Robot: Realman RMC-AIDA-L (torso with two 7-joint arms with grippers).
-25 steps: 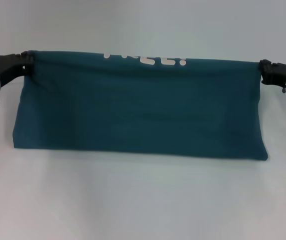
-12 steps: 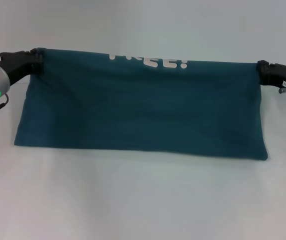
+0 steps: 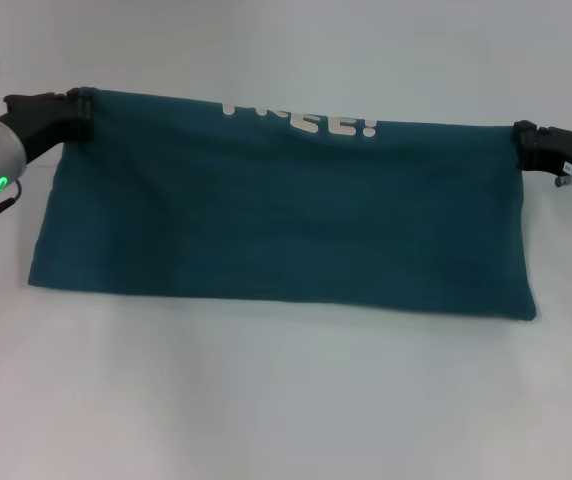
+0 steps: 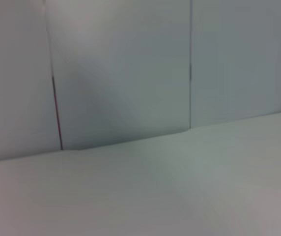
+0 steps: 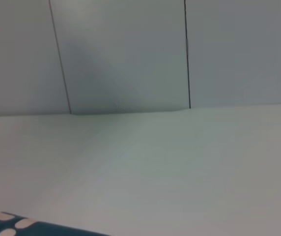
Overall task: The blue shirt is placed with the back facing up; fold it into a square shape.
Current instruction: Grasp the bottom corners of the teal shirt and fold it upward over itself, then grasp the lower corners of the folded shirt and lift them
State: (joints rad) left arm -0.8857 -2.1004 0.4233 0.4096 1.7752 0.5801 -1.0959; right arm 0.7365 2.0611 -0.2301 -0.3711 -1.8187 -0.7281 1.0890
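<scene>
Start at nine to ten o'clock in your head view: the left gripper comes in from the frame edge, its black fingers pinched together on the upper left corner of the blue shirt. Behind it you see only part of the grey wrist with a small green light; the rest of that arm is cut off by the edge.

The shirt fills the middle of your view as a wide band. Its upper edge is held up and stretched between the two grippers, while its lower edge lies on the white table toward six o'clock. At twelve o'clock, white lettering peeks over the raised edge, but only the lower halves of the characters show, so you cannot read the word. Whatever lies behind the raised cloth is hidden from you.

At two to three o'clock the right gripper is clamped on the upper right corner, with its arm likewise cropped.

Your left wrist view shows only bare table and wall panels, no fingers and no cloth. Your right wrist view shows the same, plus a sliver of shirt with white print at the frame's edge.
</scene>
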